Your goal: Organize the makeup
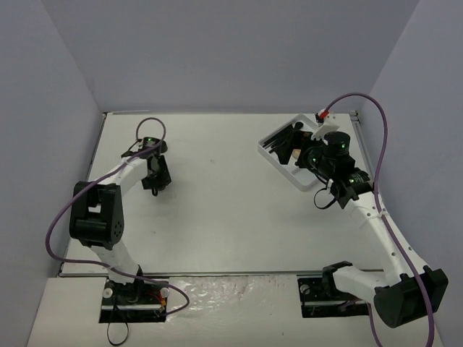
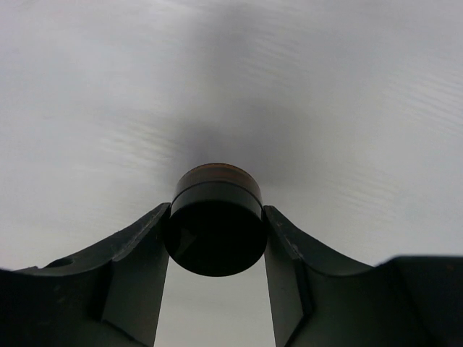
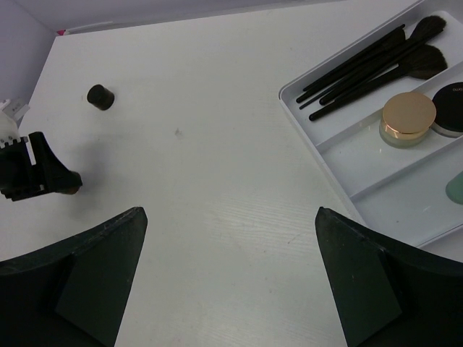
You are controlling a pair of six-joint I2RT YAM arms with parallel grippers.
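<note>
In the left wrist view my left gripper (image 2: 215, 217) is shut on a black round pot (image 2: 215, 231) with an amber band at its far end; both fingers touch its sides just above the table. From above, the left gripper (image 1: 155, 184) hides that pot. Another small black pot (image 3: 101, 97) lies on the table beyond the left gripper (image 3: 36, 172). My right gripper (image 3: 231, 217) is open over bare table beside the white tray (image 3: 318, 126), holding nothing. The tray holds black brushes (image 3: 376, 58), a gold-lidded jar (image 3: 409, 116), a black pot (image 3: 450, 108) and something green (image 3: 456, 186).
The tray (image 1: 269, 155) sits angled at the back right of the table, partly under my right arm (image 1: 336, 155). Grey walls close in the table at the back and on both sides. Purple cables loop beside each arm.
</note>
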